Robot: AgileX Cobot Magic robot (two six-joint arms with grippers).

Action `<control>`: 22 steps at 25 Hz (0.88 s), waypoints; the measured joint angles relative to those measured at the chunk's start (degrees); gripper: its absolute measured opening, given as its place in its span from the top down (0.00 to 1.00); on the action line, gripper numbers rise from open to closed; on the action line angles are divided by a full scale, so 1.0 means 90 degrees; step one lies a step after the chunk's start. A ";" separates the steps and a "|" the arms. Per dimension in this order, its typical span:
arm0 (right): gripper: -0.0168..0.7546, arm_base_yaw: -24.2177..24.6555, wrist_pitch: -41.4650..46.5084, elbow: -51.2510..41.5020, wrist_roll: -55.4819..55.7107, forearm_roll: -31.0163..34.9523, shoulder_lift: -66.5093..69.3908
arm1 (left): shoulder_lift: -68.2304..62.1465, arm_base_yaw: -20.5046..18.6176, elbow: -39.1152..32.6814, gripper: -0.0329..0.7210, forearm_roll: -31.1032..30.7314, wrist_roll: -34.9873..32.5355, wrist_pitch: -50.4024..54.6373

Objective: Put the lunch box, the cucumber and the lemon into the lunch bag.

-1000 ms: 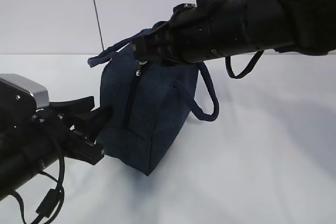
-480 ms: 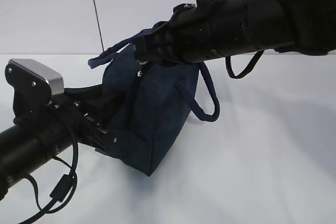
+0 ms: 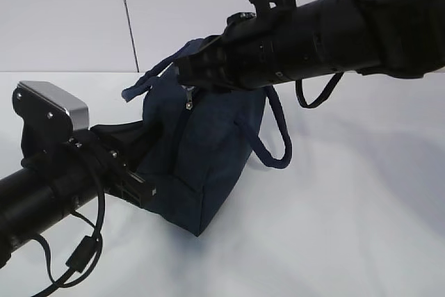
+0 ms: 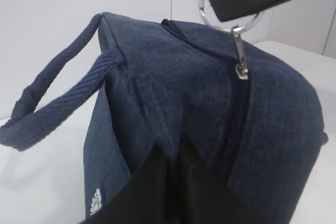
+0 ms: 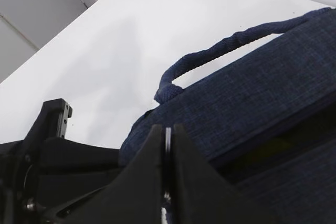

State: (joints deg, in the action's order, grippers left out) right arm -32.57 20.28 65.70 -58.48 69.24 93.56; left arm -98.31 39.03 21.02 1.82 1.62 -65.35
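The navy lunch bag (image 3: 208,151) stands upright on the white table. My right gripper (image 3: 189,78) reaches in from the upper right and is shut on the metal ring of the zipper pull (image 4: 231,20) at the bag's top near end. The right wrist view shows the thin ring (image 5: 167,139) pinched between the two fingers. My left gripper (image 3: 138,172) is at the bag's lower near end, shut on a fold of its fabric (image 4: 173,153). The zipper slider (image 4: 241,71) hangs just below the ring. The lunch box, the cucumber and the lemon are out of view.
One loop handle (image 3: 274,130) hangs down the bag's right side, the other (image 4: 58,103) sticks out to the left. The white table (image 3: 348,206) spreads to the right of the bag. A pale wall (image 3: 69,12) stands behind.
My left arm has risen and moved right, closing in on the bag's end. The bag's top and my right gripper have shifted slightly down.
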 joint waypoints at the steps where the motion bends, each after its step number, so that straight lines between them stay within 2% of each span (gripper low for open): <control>1: 1.00 0.0000 -0.0034 0.0010 -0.0013 0.0011 0.0010 | 0.0000 0.0000 0.0000 0.95 -0.0011 0.0000 0.0016; 22: 1.00 -0.0004 -0.1085 0.0191 -0.1046 0.0074 0.0361 | 0.0000 0.0000 0.0000 0.95 -0.0141 0.0000 0.0045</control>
State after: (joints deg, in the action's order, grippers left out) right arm -32.61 10.52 67.42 -67.89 69.91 96.81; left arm -98.31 39.03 21.02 0.55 1.62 -64.95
